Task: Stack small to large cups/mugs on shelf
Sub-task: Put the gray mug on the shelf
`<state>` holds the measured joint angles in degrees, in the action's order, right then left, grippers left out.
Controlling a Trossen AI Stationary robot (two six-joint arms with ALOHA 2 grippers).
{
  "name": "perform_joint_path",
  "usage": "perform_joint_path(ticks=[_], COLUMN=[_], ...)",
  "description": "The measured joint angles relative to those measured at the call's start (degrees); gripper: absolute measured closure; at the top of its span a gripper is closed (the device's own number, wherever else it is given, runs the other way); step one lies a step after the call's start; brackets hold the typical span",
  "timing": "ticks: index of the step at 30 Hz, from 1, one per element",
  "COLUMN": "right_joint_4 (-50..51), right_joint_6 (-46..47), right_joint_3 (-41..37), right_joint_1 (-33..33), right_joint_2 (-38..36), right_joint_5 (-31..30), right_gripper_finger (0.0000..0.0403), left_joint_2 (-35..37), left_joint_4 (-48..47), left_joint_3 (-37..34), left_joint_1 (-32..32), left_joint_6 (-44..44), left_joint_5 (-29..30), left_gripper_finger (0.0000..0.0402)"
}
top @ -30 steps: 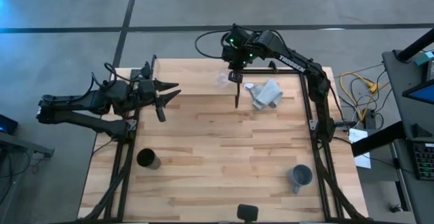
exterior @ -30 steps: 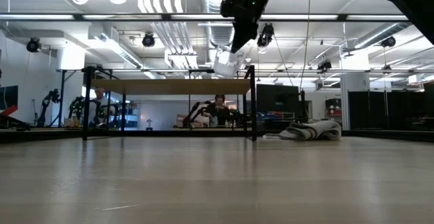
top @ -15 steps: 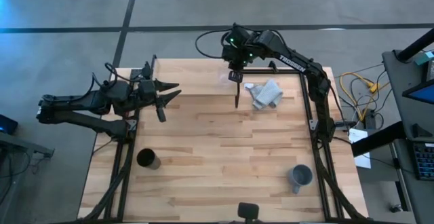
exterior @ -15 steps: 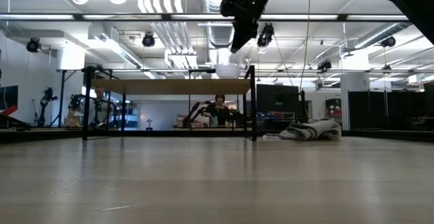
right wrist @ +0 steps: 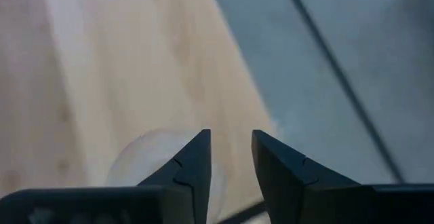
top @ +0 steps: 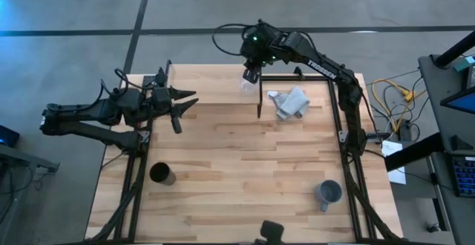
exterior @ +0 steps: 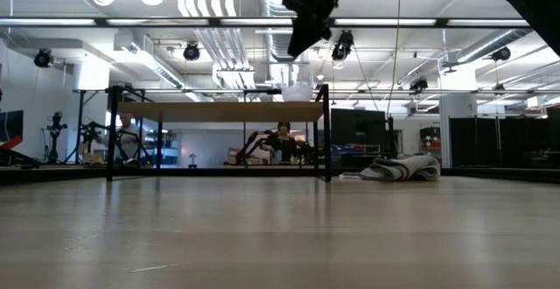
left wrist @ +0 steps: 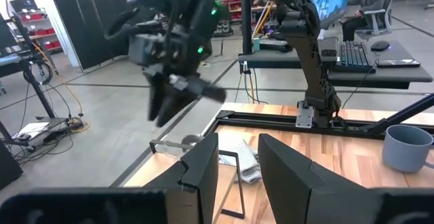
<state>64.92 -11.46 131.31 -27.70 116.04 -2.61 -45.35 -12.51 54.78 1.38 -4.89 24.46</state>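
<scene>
The small clear glass cup (top: 246,86) stands on the shelf (exterior: 219,111), at its right end near the black side frame. The right gripper (top: 250,73) hangs above the cup, fingers apart, holding nothing. The left gripper (top: 180,104) waits left of the shelf, fingers apart. The black cup (top: 159,174) and grey-blue mug (top: 329,193) stand on the table (top: 245,178), well apart from the shelf.

Clear glass cup (top: 245,87), pale matt wood shelf (exterior: 219,111), crumpled cloth (top: 290,102)
</scene>
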Motion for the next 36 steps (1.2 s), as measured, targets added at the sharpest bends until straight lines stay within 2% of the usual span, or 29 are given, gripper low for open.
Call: perform_joint_path(ticks=[2, 5, 7, 11, 14, 19, 22, 24, 27, 33, 36], right_joint_4=[5.7, 13.2, 15.0, 18.2, 17.5, 14.8, 16.2, 18.2, 25.4, 25.0, 25.0], right_joint_6=[3.1, 7.6, 8.5, 9.2, 9.1, 8.5, 13.0, 16.0, 18.5, 26.7, 35.5], right_joint_3=[2.4, 3.3, 2.6, 2.4, 2.4, 1.9, 1.1, 0.7, 0.7, -1.3, -3.3], right_joint_1=[0.8, 2.2, 3.2, 6.2, 8.1, 9.7, 10.0, 11.2, 15.4, 26.6, 31.9], right_joint_2=[-0.4, -2.1, -3.3, -4.0, -4.1, -2.8, -2.5, -2.9, -3.9, -10.1, -13.4], right_joint_5=[0.5, 4.3, 6.8, 7.5, 6.8, -2.2, -2.2, -0.1, 1.0, 1.1, -0.2], right_gripper_finger=[0.0308, 0.0318, 0.0323, 0.0332, 0.0341, 0.0381, 0.0392, 0.0394, 0.0394, 0.0394, 0.0394], left_joint_2=[0.0, 0.0, -0.1, -0.3, -0.4, -0.8, -1.0, -1.1, -1.3, -1.5, -2.2], left_joint_4=[0.0, 0.0, 0.0, 0.0, -0.1, 0.0, 0.0, -0.1, 0.0, -0.1, 0.1], left_joint_3=[0.0, 0.0, 0.0, 0.0, 0.0, 0.0, 0.0, 0.0, 0.0, 0.0, 0.0], left_joint_1=[0.0, 0.0, 0.0, 0.0, 0.0, 0.0, 0.0, 0.0, 0.0, 0.0, 0.1], left_joint_6=[0.0, 0.0, 0.0, 0.0, 0.0, 0.1, 0.3, 1.9, 4.0, 4.6, 6.2], left_joint_5=[0.0, 0.0, 0.0, 0.0, 0.0, 0.0, -0.2, -0.3, -0.4, -0.4, -1.9], left_gripper_finger=[0.0308, 0.0308, 0.0308, 0.0308, 0.0308, 0.0308, 0.0308, 0.0308, 0.0308, 0.0308, 0.0308])
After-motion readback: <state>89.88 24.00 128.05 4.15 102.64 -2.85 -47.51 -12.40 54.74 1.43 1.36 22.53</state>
